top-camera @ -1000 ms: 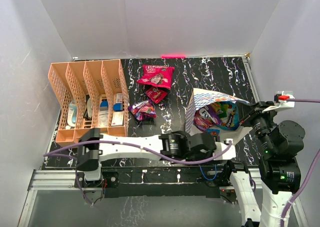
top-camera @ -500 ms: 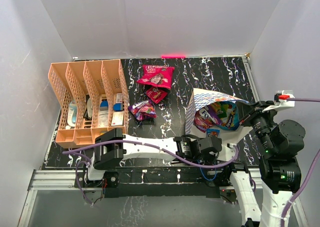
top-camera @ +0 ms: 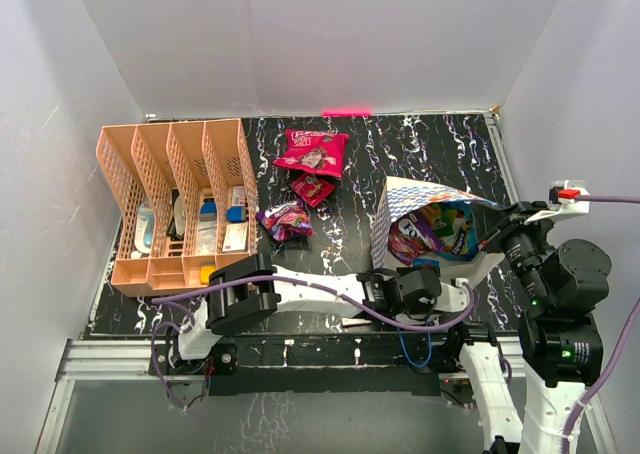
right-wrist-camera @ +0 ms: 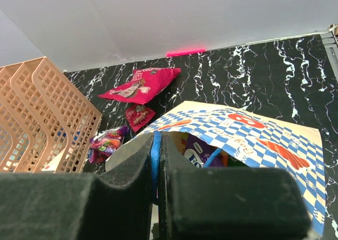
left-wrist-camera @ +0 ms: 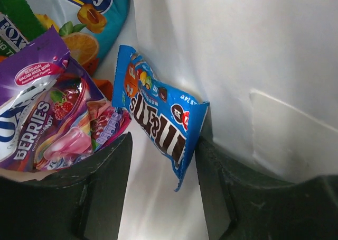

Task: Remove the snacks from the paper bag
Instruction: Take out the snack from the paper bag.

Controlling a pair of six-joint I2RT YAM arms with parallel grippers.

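The blue-and-white checkered paper bag lies on its side at the right, mouth toward the near edge. My left gripper is at its mouth. In the left wrist view it is open inside the cream interior. A blue M&M's packet hangs with its lower corner between the jaws, against the right finger. A purple berries packet and a blue-orange candy packet lie at the left. My right gripper is shut on the bag's blue cord handle, holding the mouth up.
A magenta packet, a small red packet and a purple packet lie on the black marbled table. The peach-orange divider rack stands at the left. White walls close in the back and sides.
My left arm has swung further right and pushed its gripper deeper into the bag's mouth. The right gripper and the bag have not moved.
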